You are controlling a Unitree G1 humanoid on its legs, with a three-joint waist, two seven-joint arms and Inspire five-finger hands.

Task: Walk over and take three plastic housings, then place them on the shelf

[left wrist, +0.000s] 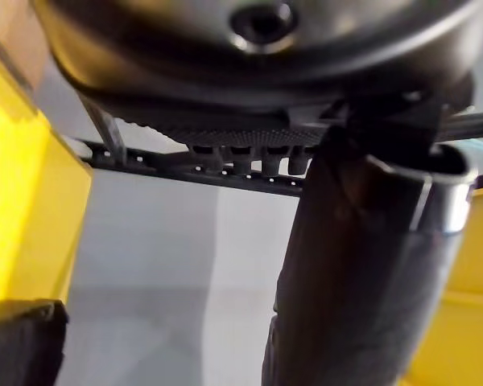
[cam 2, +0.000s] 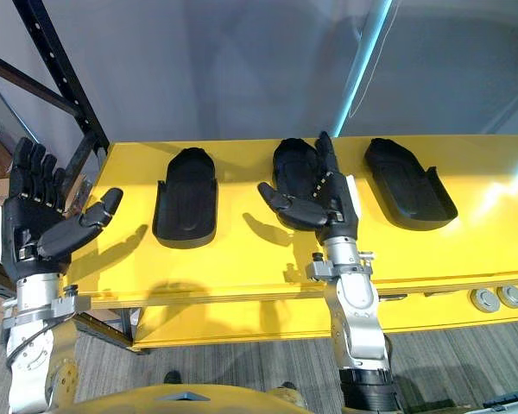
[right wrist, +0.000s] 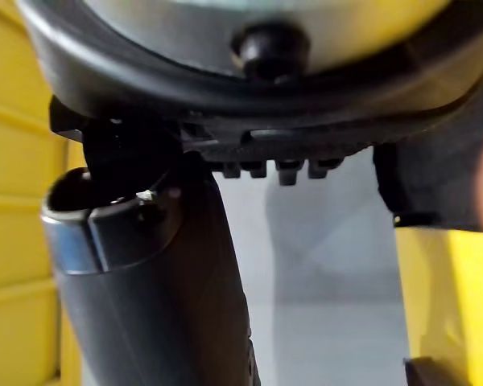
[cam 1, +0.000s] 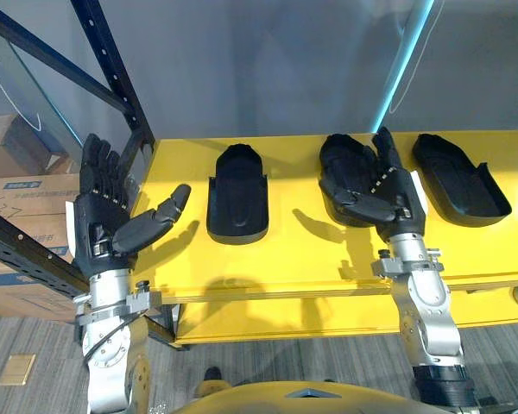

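Note:
Three black plastic housings lie in a row on the yellow shelf top (cam 1: 311,250): a left one (cam 1: 237,194), a middle one (cam 1: 345,164) and a right one (cam 1: 459,179). My right hand (cam 1: 382,194) is open and stands over the near part of the middle housing, fingers straight, thumb out toward the left housing; whether it touches the housing I cannot tell. Raised at the left end of the yellow top is my left hand (cam 1: 104,216), open, palm turned toward the housings, holding nothing.
A black rack upright with holes (cam 1: 112,78) slants behind the left hand. Cardboard boxes (cam 1: 26,198) are stacked at the far left. A grey wall with a cyan strip (cam 1: 406,69) closes off the back.

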